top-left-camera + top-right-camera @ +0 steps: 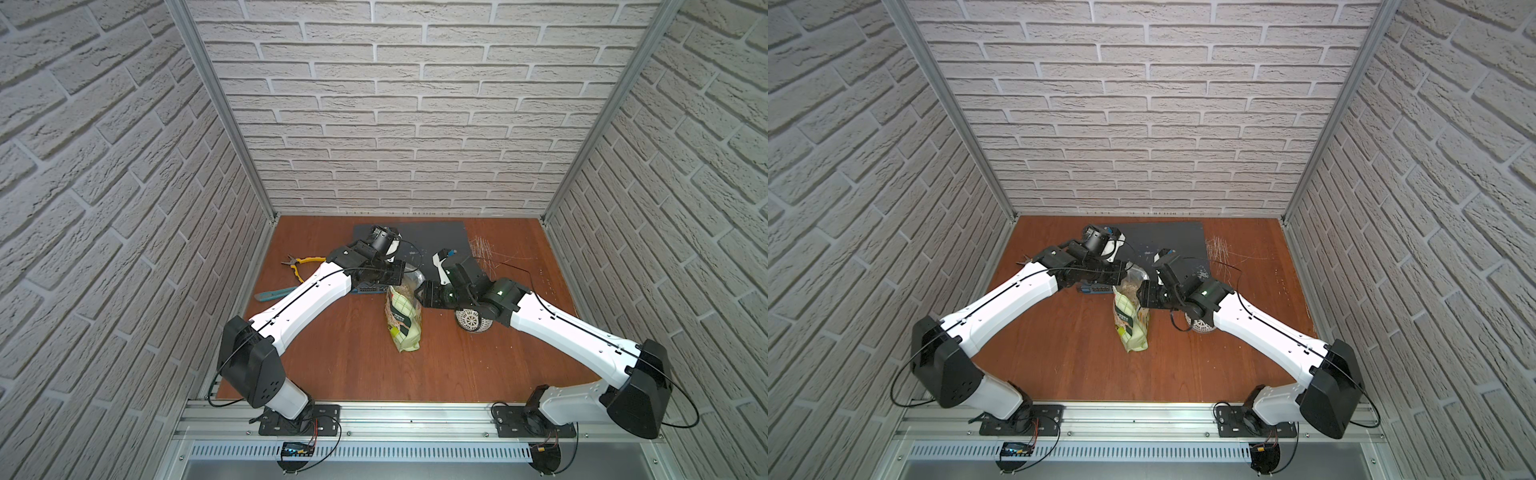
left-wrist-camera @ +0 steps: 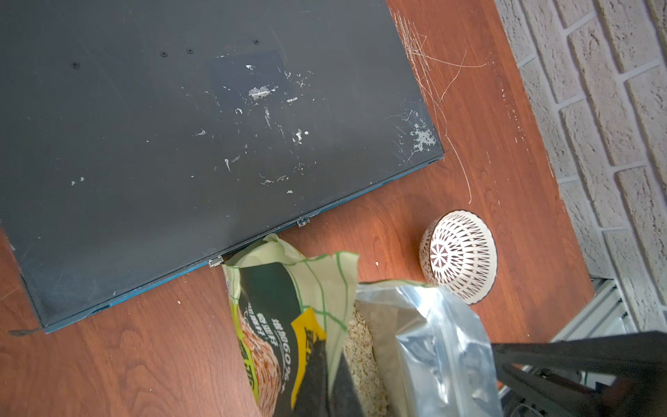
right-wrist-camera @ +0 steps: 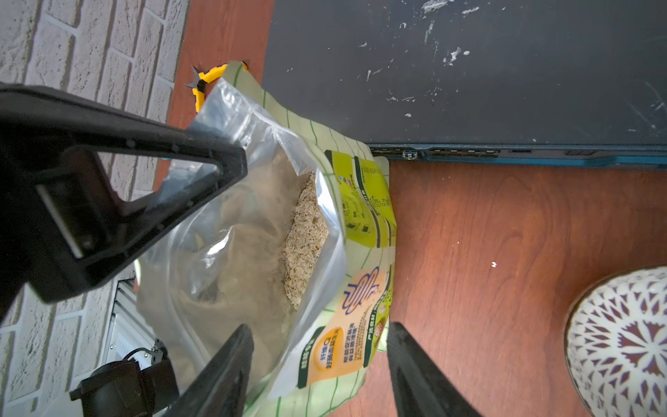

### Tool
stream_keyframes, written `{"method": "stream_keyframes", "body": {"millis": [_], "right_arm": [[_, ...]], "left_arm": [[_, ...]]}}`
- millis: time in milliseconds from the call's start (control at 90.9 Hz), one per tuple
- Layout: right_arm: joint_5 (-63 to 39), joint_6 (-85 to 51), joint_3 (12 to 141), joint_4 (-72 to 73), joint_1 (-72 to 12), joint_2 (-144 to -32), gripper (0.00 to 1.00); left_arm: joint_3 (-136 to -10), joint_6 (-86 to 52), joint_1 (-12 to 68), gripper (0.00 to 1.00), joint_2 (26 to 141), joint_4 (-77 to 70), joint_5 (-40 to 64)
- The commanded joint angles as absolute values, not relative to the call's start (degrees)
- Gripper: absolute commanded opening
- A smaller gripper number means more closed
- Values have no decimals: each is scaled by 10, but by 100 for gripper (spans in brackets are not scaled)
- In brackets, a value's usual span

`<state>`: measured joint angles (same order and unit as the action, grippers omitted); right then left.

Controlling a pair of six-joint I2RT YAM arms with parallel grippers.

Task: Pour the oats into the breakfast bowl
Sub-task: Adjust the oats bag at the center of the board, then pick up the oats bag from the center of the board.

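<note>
A wood-grain tabletop [image 1: 340, 365] carries a dark flat-topped device [image 1: 432, 237] at the rear. The checked pouch [image 1: 405, 320] stands open-mouthed just in front of it. The white lattice bowl [image 1: 471, 322] sits beside the pouch, under the right arm. The left gripper [image 3: 231, 159] is clamped on the pouch rim. The right gripper [image 3: 319, 372] straddles the opposite wall, jaws apart, contact uncertain. The oats [image 3: 306, 234] lie inside the pouch.

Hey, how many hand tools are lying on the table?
2. Yellow-handled pliers lie beside the left arm at its wrist; a teal-handled tool lies nearer the front, partly under that arm. The arms may hide more.
</note>
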<state>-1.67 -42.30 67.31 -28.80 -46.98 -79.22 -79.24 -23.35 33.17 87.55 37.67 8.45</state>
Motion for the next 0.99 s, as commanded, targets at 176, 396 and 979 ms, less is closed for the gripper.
{"method": "stream_keyframes", "body": {"millis": [176, 396, 979], "right_arm": [[42, -348, 753, -422, -472, -829, 4], [115, -231, 819, -453, -452, -873, 3], [-112, -142, 414, -18, -463, -595, 100]], "left_arm": [[-770, -241, 328, 0, 829, 383, 48], [-748, -258, 327, 0, 782, 435, 31], [-697, -325, 330, 0, 748, 434, 44]]}}
